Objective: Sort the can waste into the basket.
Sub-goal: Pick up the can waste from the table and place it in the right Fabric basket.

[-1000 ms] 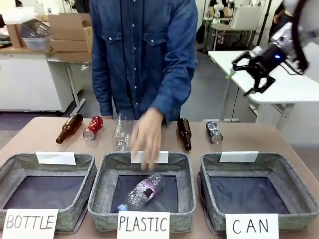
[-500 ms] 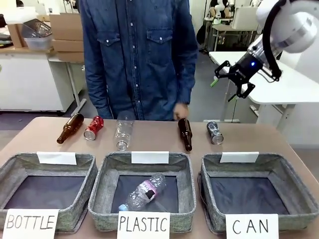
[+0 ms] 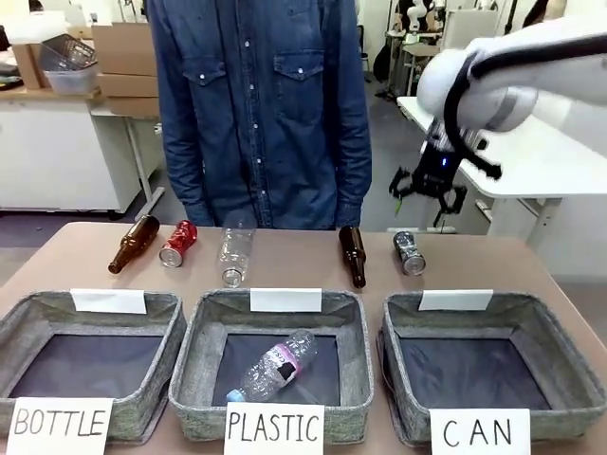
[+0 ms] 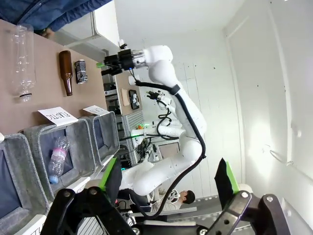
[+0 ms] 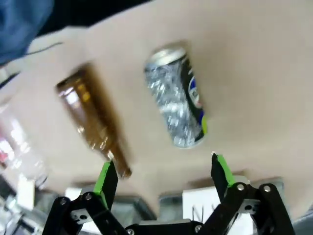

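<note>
A black can (image 3: 408, 252) lies on its side at the table's far right, beside a brown bottle (image 3: 352, 254). My right gripper (image 3: 427, 194) hangs open just above and behind it. In the right wrist view the can (image 5: 178, 95) lies a little beyond my open right gripper (image 5: 162, 169), with nothing between the fingers. A red can (image 3: 177, 243) lies at the far left. The grey basket (image 3: 560, 355) marked "CAN" stands at the front right, with nothing in it. My left gripper (image 4: 166, 181) is open and holds nothing; it looks across at the table from the side.
A second brown bottle (image 3: 133, 244) and a clear plastic bottle (image 3: 233, 251) lie along the far edge. The "PLASTIC" basket (image 3: 190, 360) holds a clear bottle. The "BOTTLE" basket (image 3: 19, 332) is at the front left. A person in a denim shirt (image 3: 261, 104) stands close behind the table.
My right arm has swung down and to the left, toward the black can. The person's hand has drawn back from the table to their side.
</note>
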